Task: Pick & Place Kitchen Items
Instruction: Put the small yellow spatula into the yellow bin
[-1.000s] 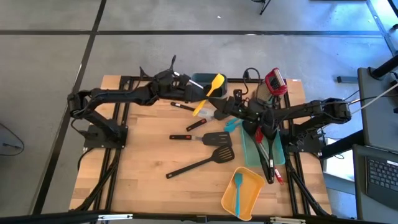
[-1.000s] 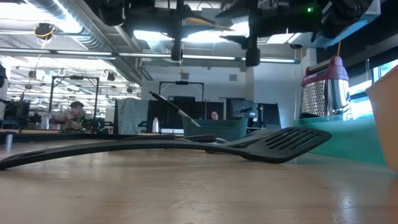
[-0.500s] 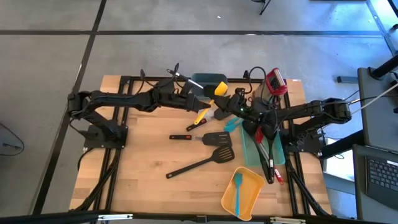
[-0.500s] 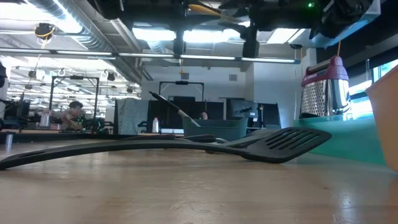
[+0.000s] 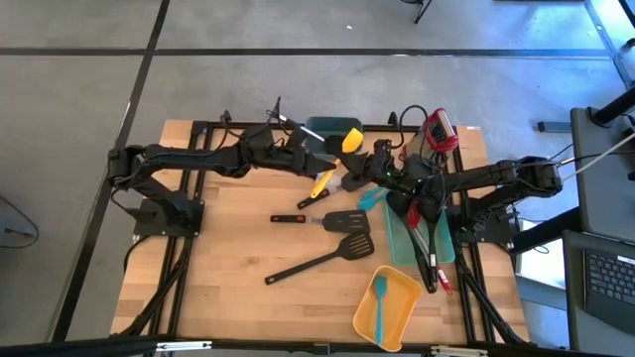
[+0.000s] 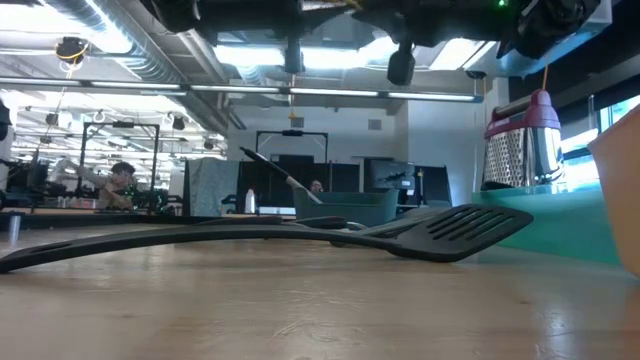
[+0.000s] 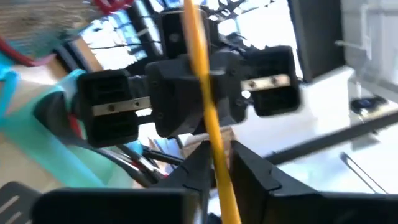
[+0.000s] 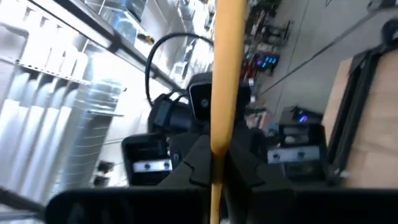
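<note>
While both arms reach inward | right tool (image 5: 349, 171) clamps yellow spatula (image 5: 331, 169)

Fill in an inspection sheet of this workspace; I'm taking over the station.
Surface: wooden table on a black frame.
Job's things: yellow-headed spatula held above the table; two black slotted turners lying mid-table; teal spatula in yellow tray; more utensils in teal tray.
Clutter: red-topped metal grater; dark teal bin.
Grippers: right tool shut on the spatula's handle; left tool at the same handle.
Cables: black cable beside the grater.
Surroundings: person at a far desk.
</note>
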